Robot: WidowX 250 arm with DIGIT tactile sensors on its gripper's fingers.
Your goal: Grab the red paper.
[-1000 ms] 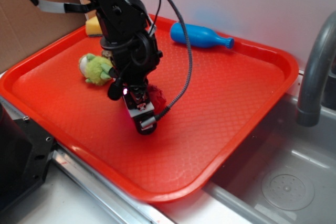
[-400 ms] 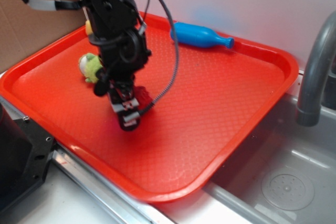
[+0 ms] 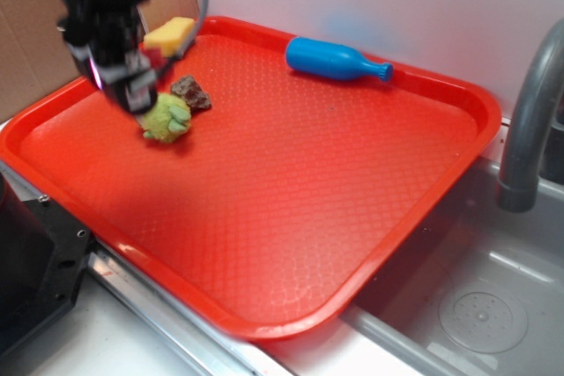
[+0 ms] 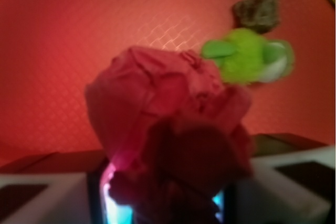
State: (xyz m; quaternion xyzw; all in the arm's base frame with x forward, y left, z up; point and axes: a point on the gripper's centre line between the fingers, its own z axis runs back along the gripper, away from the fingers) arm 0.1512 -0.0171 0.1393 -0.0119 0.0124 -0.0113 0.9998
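My gripper [image 3: 132, 90] is closed on the red paper [image 4: 168, 129], a crumpled ball that fills the middle of the wrist view and sits clear above the tray [image 3: 352, 217]. In the exterior view the paper itself is partly hidden behind my gripper body, which hangs over the tray's far-left corner. The green plush toy [image 3: 166, 119] lies on the tray directly below and just beside my gripper. The brown lump [image 3: 191, 92] rests just behind the toy, touching it. The yellow block [image 3: 170, 35] sits by the tray's back rim, behind the lump. The blue bottle [image 3: 335, 60] lies along the back rim, well apart from the toy.
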